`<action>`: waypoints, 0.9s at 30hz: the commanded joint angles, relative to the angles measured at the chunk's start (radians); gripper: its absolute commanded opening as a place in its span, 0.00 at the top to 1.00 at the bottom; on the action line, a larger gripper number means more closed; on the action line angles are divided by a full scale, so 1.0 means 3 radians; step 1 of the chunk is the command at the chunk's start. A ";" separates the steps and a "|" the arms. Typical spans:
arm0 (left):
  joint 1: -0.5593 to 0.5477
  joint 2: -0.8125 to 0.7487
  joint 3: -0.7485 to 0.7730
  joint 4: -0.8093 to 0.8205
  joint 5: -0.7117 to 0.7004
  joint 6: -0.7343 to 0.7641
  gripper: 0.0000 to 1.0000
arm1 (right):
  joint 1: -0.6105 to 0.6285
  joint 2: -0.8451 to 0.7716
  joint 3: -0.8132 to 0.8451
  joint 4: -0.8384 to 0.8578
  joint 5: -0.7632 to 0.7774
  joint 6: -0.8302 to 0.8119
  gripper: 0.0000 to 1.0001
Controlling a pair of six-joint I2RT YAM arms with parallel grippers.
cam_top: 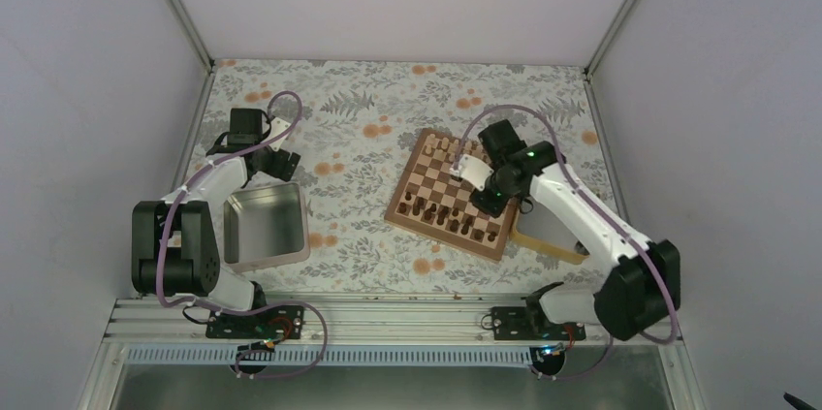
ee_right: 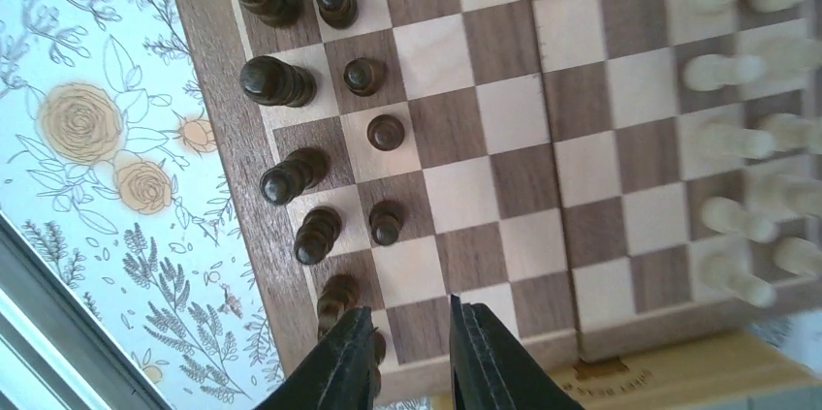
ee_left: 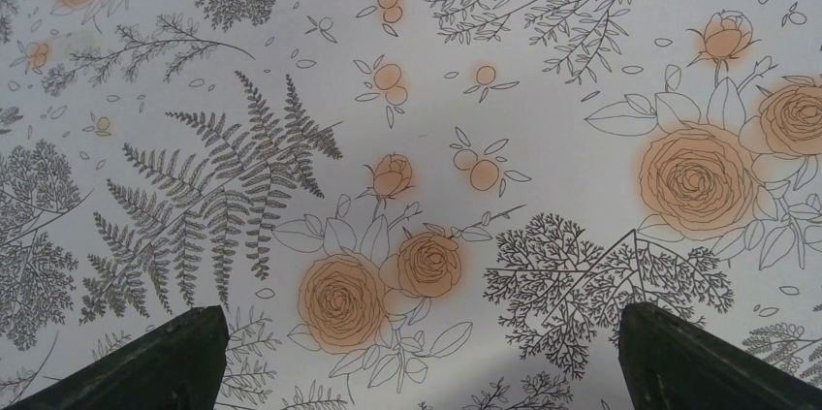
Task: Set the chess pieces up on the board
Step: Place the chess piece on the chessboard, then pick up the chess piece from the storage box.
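Observation:
The board (cam_top: 426,187) lies right of the table's middle. Dark brown chess pieces (cam_top: 448,218) stand in two rows along its near edge, and pale pieces stand along its far edge. In the right wrist view the dark pieces (ee_right: 276,80) line the left side of the board (ee_right: 504,153). My right gripper (ee_right: 412,337) hangs over the board's corner squares, slightly open with nothing between its jaws. One dark piece (ee_right: 337,296) stands just beside its left finger. It also shows in the top view (cam_top: 488,199). My left gripper (ee_left: 426,362) is wide open and empty over the flowered cloth.
A grey metal tin (cam_top: 264,226) sits at the near left, just below my left gripper (cam_top: 281,164). A yellow tin lies under my right arm by the board's near right corner and shows in the right wrist view (ee_right: 679,371). Walls enclose the table.

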 commanded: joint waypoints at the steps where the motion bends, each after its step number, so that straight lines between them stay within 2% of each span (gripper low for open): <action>1: 0.0011 -0.0088 0.0084 -0.0029 0.0020 -0.0021 0.00 | -0.0160 -0.0301 0.0109 -0.0306 0.0111 0.0056 0.77; 5: 0.0008 -0.0078 0.0085 -0.0017 0.0027 -0.0015 0.00 | -0.0728 -0.0577 -0.0086 -0.0393 0.0430 -0.0064 0.74; 9: 0.0008 -0.0029 0.0106 -0.0033 0.0054 -0.0015 0.00 | -0.1409 -0.0669 -0.0379 -0.0205 0.0856 -0.0175 0.73; 13: -0.0004 -0.0004 0.0117 -0.0040 0.0055 -0.0015 0.00 | -0.1820 -0.0616 -0.0612 0.0083 0.1021 -0.0250 0.72; 20: -0.0002 0.0022 0.0084 -0.0026 0.0013 -0.0010 0.00 | -0.2499 -0.0321 -0.0832 0.0675 0.1003 -0.0573 0.72; 27: -0.0002 0.0044 0.0069 -0.0019 -0.0015 -0.0005 0.00 | -0.2974 0.0025 -0.0848 0.0951 0.0796 -0.0879 0.73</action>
